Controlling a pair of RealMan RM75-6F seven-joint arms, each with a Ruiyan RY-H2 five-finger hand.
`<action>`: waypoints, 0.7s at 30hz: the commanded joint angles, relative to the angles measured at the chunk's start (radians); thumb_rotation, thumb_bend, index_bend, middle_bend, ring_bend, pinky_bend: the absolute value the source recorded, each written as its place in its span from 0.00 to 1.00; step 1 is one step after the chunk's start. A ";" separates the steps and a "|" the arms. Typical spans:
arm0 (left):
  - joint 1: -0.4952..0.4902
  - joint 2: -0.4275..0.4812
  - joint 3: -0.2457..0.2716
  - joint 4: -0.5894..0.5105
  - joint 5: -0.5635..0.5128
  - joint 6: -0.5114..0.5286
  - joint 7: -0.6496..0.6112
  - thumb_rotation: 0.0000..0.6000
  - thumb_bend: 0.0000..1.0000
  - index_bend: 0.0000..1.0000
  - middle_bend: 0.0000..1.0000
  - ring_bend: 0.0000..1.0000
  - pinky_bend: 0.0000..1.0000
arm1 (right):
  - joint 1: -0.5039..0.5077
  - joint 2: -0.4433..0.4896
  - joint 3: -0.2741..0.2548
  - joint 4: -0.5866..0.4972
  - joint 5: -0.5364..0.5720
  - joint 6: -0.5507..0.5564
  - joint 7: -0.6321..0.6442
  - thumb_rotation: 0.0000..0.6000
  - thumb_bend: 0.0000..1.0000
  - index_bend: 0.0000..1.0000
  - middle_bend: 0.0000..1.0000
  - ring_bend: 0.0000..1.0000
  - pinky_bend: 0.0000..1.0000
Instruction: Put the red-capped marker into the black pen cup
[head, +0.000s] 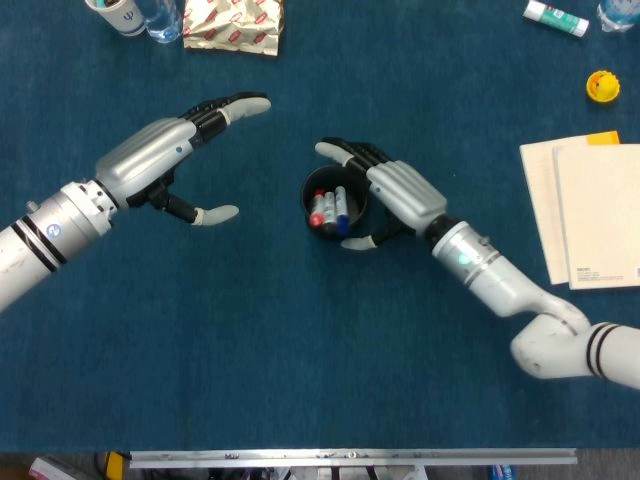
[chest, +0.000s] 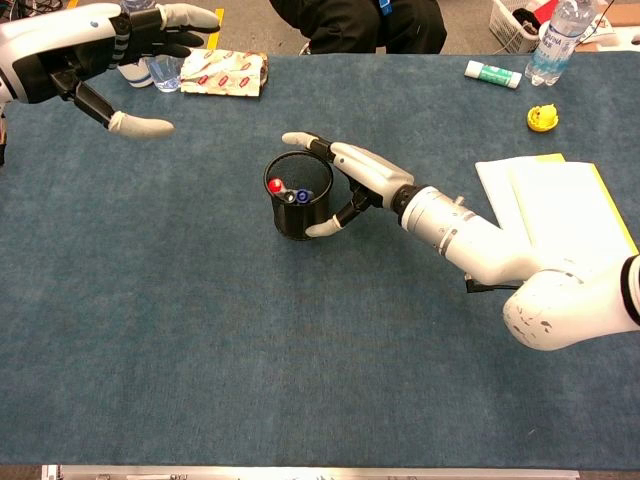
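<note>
The table (head: 300, 350) is a blue felt surface. My right hand (head: 395, 195) sits just beside the black pen cup (head: 334, 204), fingers spread and arced round its right side, thumb low at the cup's near wall. The fingers look apart from the rim; whether the thumb touches the wall I cannot tell. It has hold of nothing. My left hand (head: 175, 150) hangs well apart to the left, fingers extended, thumb splayed, nothing in it.

The red-capped marker (head: 318, 211) stands inside the cup, cap up, next to a blue-capped marker (head: 342, 205) and a third, black-capped one between them.

Progress: I judge the placement done, since the marker rests in the cup and neither hand holds it. What is left is to draw the right hand clear without tipping the cup.

View differences: the head view looks down into the cup and shows all the pens. The chest view shows the cup's wall (chest: 298, 215), its upright stance, and the thumb's height against it.
</note>
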 joint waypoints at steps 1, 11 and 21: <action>0.000 -0.001 -0.001 0.000 -0.001 -0.001 0.001 1.00 0.25 0.00 0.00 0.00 0.00 | -0.014 0.053 -0.009 -0.052 -0.003 0.009 -0.021 1.00 0.00 0.00 0.00 0.00 0.00; 0.001 0.000 0.003 0.007 0.001 -0.015 0.073 1.00 0.25 0.00 0.00 0.00 0.00 | -0.078 0.266 -0.035 -0.241 0.010 0.041 -0.105 1.00 0.00 0.00 0.01 0.00 0.00; 0.104 -0.086 -0.018 0.020 -0.127 0.017 0.471 1.00 0.25 0.08 0.00 0.00 0.00 | -0.163 0.549 -0.039 -0.508 0.128 0.047 -0.329 1.00 0.10 0.12 0.18 0.07 0.02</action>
